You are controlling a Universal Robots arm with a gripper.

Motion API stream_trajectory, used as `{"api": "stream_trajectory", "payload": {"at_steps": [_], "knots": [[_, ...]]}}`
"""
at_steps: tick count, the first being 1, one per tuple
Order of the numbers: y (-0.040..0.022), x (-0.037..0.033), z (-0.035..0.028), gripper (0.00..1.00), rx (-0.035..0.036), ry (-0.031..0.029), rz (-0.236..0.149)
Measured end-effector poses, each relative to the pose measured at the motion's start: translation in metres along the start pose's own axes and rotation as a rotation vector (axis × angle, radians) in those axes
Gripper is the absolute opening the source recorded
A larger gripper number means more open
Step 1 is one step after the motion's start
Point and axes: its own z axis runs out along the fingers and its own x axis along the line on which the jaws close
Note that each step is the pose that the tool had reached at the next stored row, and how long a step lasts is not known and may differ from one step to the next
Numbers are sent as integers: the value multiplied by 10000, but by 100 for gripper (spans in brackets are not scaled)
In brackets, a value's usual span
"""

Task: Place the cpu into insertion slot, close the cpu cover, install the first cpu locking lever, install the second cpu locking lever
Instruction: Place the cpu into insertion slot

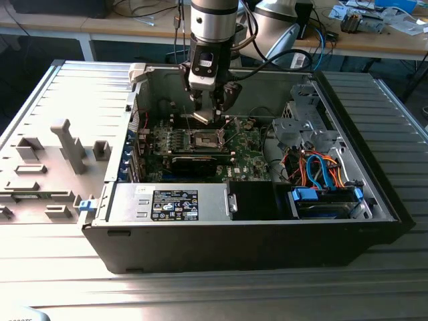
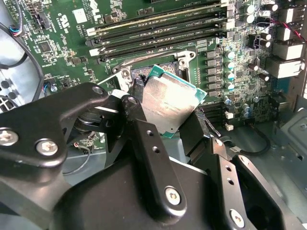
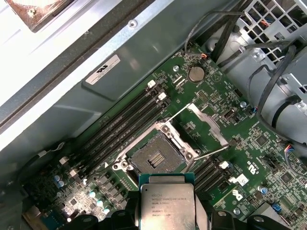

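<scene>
My gripper [image 1: 208, 115] hangs inside the open computer case, a little above the green motherboard [image 1: 244, 157]. It is shut on the cpu [image 3: 167, 203], a flat silvery square chip gripped by its edges between the black fingers [image 2: 149, 143]. The cpu [image 2: 168, 103] is tilted and in the air, apart from the board. The insertion slot [image 3: 156, 158], a dark square recess with a silver rim, lies uncovered just beyond the chip. The cpu cover [image 3: 200, 127], a thin metal frame, is swung open beside the slot. A thin lever wire [image 3: 213, 152] runs along that side.
Long black memory slots [image 3: 124, 127] run beside the socket. A black labelled power box [image 1: 175, 202] lies along the case's near wall, with a blue drive bay [image 1: 324, 200] and orange and blue cables [image 1: 314, 164] on the exterior view's right. A grey panel [image 1: 60, 154] lies on its left.
</scene>
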Motion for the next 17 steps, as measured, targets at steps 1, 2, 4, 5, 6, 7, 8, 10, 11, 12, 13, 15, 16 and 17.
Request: {"api": "stream_trajectory", "payload": {"at_steps": [1,2,4,5,6,7,8,10,11,12,13,15,16,17], "knots": [[0,0,1,55,3,-4,17],[0,0,1,55,4,-5,27],[0,0,0,55,6,-5,41],[0,0,1,55,6,-6,49],[0,0,1,55,7,-5,78],[0,0,1,55,7,-6,98],[0,0,1,55,7,-6,111],[0,0,1,55,8,-6,140],[0,0,1,55,8,-6,155],[0,0,1,55,8,-6,169],[0,0,2,55,8,-6,180],[0,0,2,55,8,-5,227],[0,0,2,55,8,-5,252],[0,0,2,55,8,-5,267]]}}
